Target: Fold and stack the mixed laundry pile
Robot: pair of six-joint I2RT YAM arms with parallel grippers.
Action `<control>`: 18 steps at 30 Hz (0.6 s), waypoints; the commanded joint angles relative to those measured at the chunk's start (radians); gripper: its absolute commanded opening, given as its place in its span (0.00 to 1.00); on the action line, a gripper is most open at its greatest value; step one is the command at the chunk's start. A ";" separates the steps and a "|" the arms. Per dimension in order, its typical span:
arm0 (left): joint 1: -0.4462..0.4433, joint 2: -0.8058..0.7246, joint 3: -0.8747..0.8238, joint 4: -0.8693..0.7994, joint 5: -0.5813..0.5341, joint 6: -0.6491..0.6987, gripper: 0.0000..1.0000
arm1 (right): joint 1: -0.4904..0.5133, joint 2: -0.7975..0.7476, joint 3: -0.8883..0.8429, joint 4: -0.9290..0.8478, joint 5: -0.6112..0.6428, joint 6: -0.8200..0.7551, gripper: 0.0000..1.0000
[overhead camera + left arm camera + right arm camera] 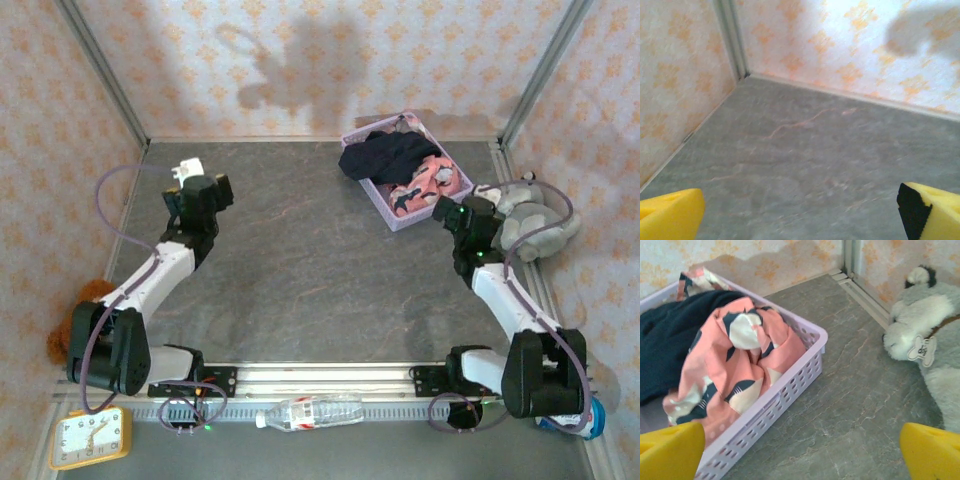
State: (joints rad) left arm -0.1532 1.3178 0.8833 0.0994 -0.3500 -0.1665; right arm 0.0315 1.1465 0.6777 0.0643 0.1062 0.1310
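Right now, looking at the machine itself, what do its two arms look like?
The left arm and right arm have white links with black joints and bases. A thin purple cable loops along each. Their fingers are bright yellow blocks.

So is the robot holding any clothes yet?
Nothing. The left end effector and right end effector are open and empty.

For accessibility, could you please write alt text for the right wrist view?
A lavender basket holds a pink shark-print cloth and a navy cloth; a grey plush toy lies to its right. The right gripper is open.
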 commanded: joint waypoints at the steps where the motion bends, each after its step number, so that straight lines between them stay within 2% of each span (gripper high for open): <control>1: -0.066 0.060 0.140 -0.353 -0.065 -0.106 1.00 | -0.001 -0.011 0.138 -0.337 -0.003 0.152 0.99; 3: -0.091 0.097 0.217 -0.464 -0.058 -0.190 1.00 | 0.000 0.021 0.231 -0.423 -0.124 0.183 0.99; 4: -0.096 0.115 0.251 -0.513 -0.043 -0.250 1.00 | 0.001 0.044 0.278 -0.459 -0.227 0.162 0.99; 5: -0.097 0.130 0.270 -0.552 -0.006 -0.305 1.00 | 0.011 0.088 0.329 -0.500 -0.278 0.161 0.89; 7: -0.098 0.148 0.277 -0.570 0.072 -0.401 1.00 | 0.050 0.166 0.425 -0.591 -0.297 0.148 0.78; 11: -0.105 0.172 0.232 -0.525 0.214 -0.559 1.00 | 0.138 0.318 0.562 -0.691 -0.300 0.104 0.64; 14: -0.133 0.184 0.188 -0.497 0.248 -0.622 1.00 | 0.196 0.418 0.644 -0.728 -0.299 0.063 0.61; 18: -0.206 0.196 0.155 -0.495 0.246 -0.629 1.00 | 0.249 0.570 0.776 -0.783 -0.270 -0.034 0.59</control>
State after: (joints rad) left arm -0.3111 1.5036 1.0592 -0.3683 -0.1352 -0.7261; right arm 0.2588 1.6562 1.3647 -0.6193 -0.1810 0.1856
